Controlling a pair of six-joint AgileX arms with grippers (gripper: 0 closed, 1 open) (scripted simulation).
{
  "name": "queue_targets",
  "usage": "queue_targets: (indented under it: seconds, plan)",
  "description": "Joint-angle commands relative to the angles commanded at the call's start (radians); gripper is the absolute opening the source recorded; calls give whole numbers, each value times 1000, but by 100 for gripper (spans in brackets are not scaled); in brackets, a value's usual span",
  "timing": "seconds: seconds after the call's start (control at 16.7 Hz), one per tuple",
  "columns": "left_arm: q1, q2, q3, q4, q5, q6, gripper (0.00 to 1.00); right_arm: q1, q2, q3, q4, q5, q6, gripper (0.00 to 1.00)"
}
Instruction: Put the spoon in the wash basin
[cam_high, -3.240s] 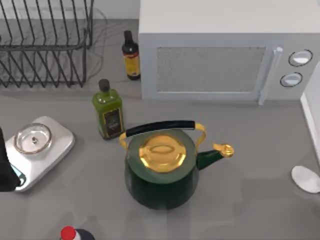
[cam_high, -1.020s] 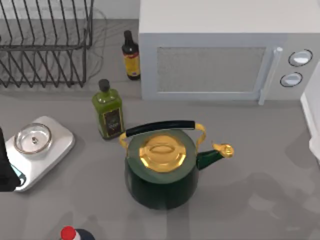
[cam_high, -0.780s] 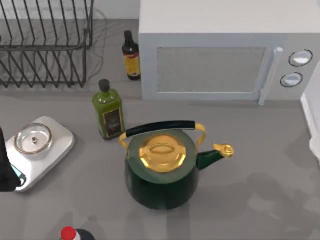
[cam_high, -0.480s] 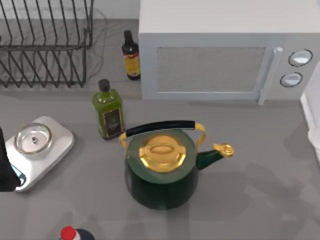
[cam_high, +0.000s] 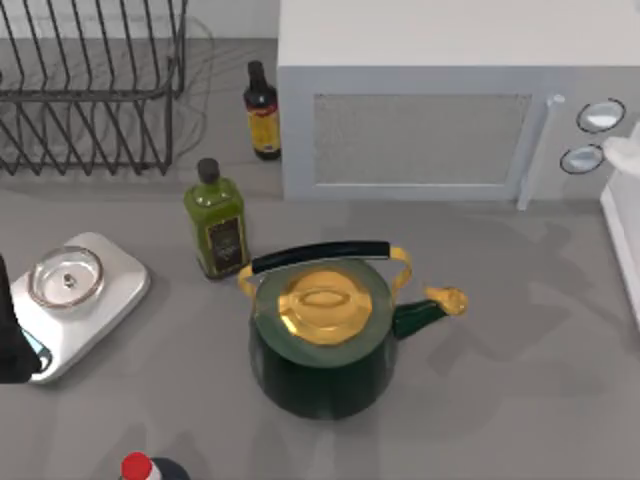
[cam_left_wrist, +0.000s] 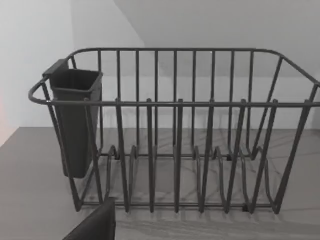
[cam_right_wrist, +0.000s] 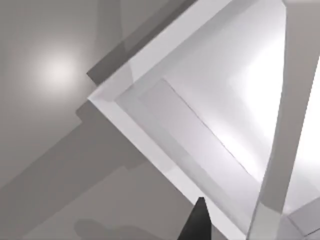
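Observation:
The spoon (cam_high: 626, 150) shows as a pale oval at the top view's right edge, lifted off the counter in front of the microwave's knobs. In the right wrist view its long pale handle (cam_right_wrist: 290, 120) slants across the wash basin (cam_right_wrist: 200, 120), whose white corner and inner walls lie below. My right gripper (cam_right_wrist: 222, 230) is shut on the spoon, with one dark fingertip (cam_right_wrist: 198, 220) beside the handle. The basin's thick rim (cam_high: 622, 245) is a narrow strip at the right edge. My left arm (cam_high: 10, 340) stays parked at the left edge.
A green kettle (cam_high: 325, 340) with a gold lid stands mid-counter. Behind it are a white microwave (cam_high: 440, 100), an olive oil bottle (cam_high: 216, 225) and a dark sauce bottle (cam_high: 262, 110). A black wire dish rack (cam_high: 90, 90) sits back left, and a scale with a glass dish (cam_high: 70, 285) at the left.
The spoon left the counter at the right and has since reappeared higher and farther back, beside the microwave knobs. The arm's shadows have slid across the counter's right side.

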Motion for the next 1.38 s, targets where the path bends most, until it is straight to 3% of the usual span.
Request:
queue_targets:
  seconds: [0.36,0.66,0.9,1.38]
  plan:
    - [0,0,0,0,0,0,100,-39,446,686,-190,2,-24,0]
    - [0,0,0,0,0,0,100,-64,688,1048,-274,2,-26,0]
    - [0,0,0,0,0,0,100,-72,756,1149,-291,1,-24,0]
    - [0,0,0,0,0,0,100,-69,718,1073,-232,1,-23,0]
